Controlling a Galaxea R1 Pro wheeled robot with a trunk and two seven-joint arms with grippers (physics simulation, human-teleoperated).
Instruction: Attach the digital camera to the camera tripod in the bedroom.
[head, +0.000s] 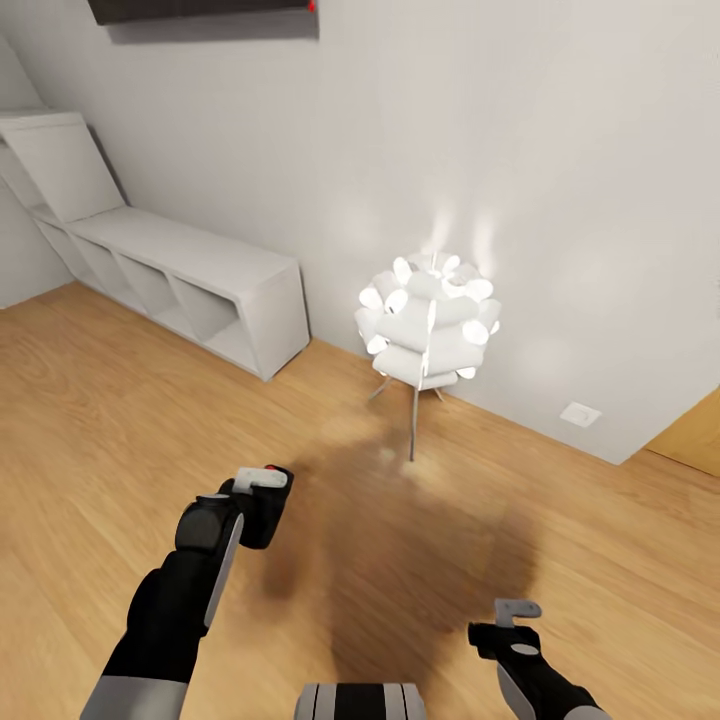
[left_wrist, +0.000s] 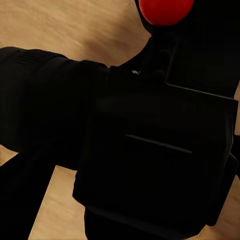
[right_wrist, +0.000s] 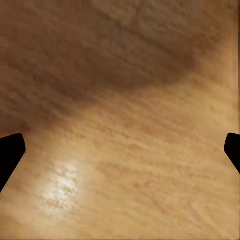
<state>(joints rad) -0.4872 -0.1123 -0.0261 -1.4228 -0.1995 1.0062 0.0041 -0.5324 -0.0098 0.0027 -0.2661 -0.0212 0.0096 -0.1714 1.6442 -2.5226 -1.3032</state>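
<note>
Standing at far left against the white wall, a low white cubby shelf (head: 200, 290) on the light wood floor (head: 100, 420). Nearer the middle, the left gripper (head: 262, 490) clenched on the small black boxy digital camera (head: 265, 515) with its red button (left_wrist: 165, 10), held above the floor in front of the robot. Further right, a glowing white tube-cluster floor lamp (head: 428, 325) on thin legs near the wall, then low at right the right gripper (head: 512, 620) released, fingertips (right_wrist: 10, 155) well apart over bare wood.

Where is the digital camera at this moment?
The digital camera is in the left gripper, low on the head view's left, above the wood floor.
</note>
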